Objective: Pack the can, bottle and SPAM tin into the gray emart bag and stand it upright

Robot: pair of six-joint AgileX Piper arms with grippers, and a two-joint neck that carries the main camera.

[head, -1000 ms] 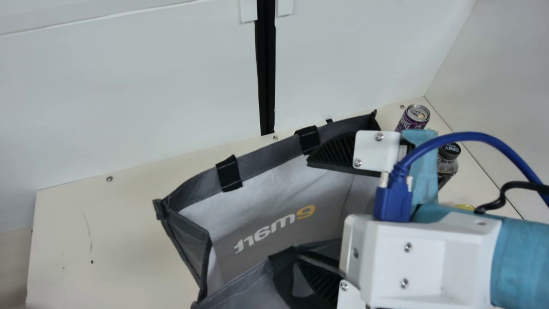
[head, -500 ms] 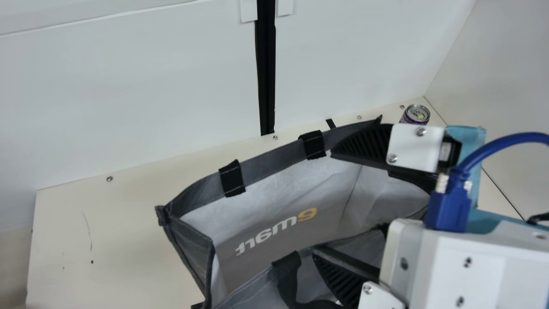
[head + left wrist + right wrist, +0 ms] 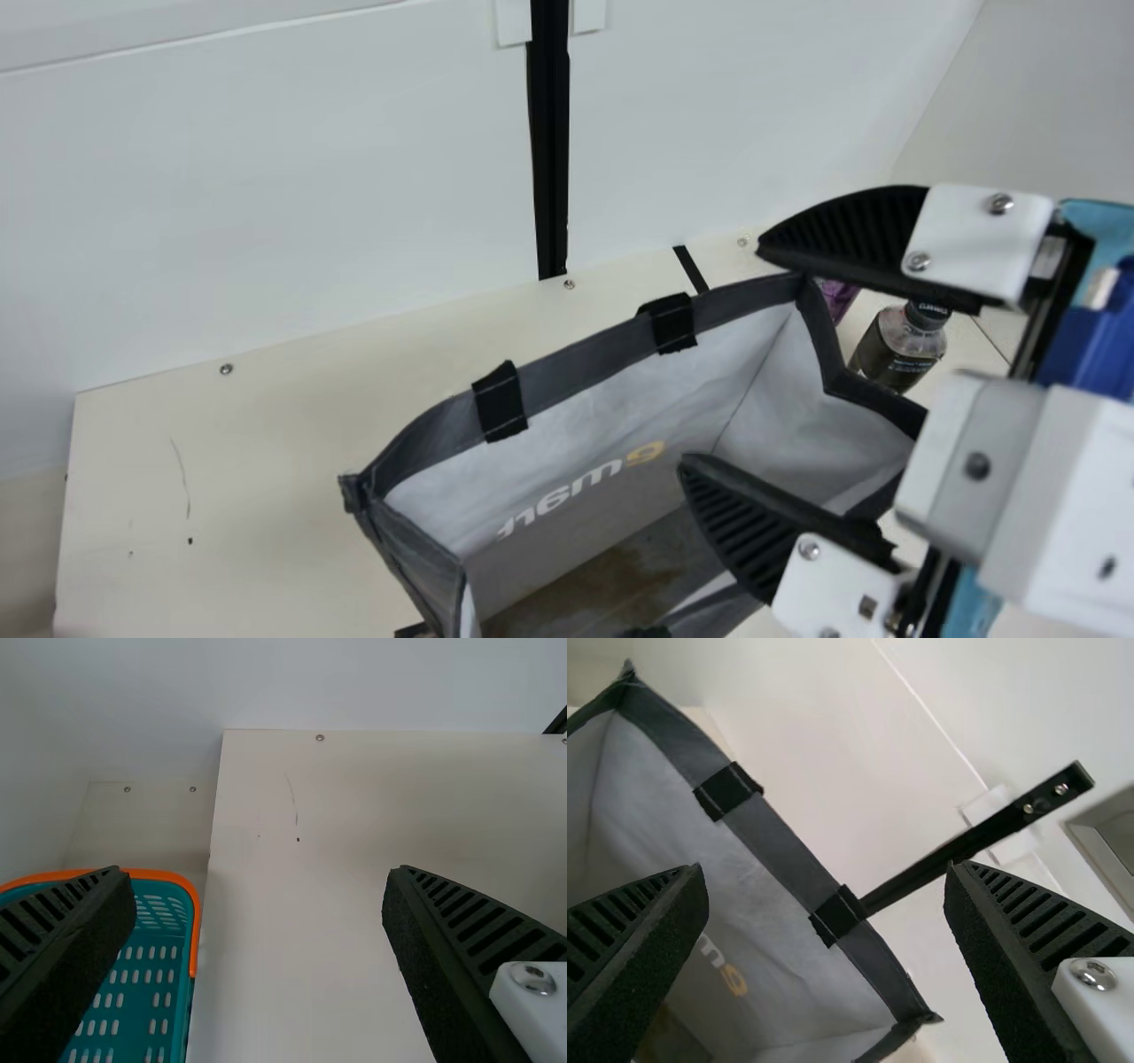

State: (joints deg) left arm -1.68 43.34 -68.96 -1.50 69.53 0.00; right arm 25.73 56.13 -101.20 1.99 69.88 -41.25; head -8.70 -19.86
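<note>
So my right end effector (image 3: pixel 721 353) is spread wide with nothing pinched, one finger up by the far right corner of the gray emart bag (image 3: pixel 585 365) and the other over its mouth. Left end effector (image 3: pixel 259 873) is spread and empty too, over the worktop (image 3: pixel 292 948) near the basket (image 3: pixel 164 874).

The bag's upright with its mouth open. Looks like soft, light fabric, so I'd expect it to give or skid at any bump. If it needs a steadying hold, I'd nip the hemmed rim by a black strap (image 3: pixel 502 403), where it's doubled up; the bare wall would just crumple.

Bottle (image 3: pixel 897 350) is on the worktop just beyond the bag's right side. Smooth clear plastic with a dark label, so probably a bit slippery, with decent weight if full. I'd wrap the labelled body under the shoulder, firm but not crushing, and skip the cap since it could swing from there.

Can (image 3: pixel 837 297) is a purple sliver past that same corner. Likely thin metal that dents if squeezed hard, so mid-body, square on, modest grip.
</note>
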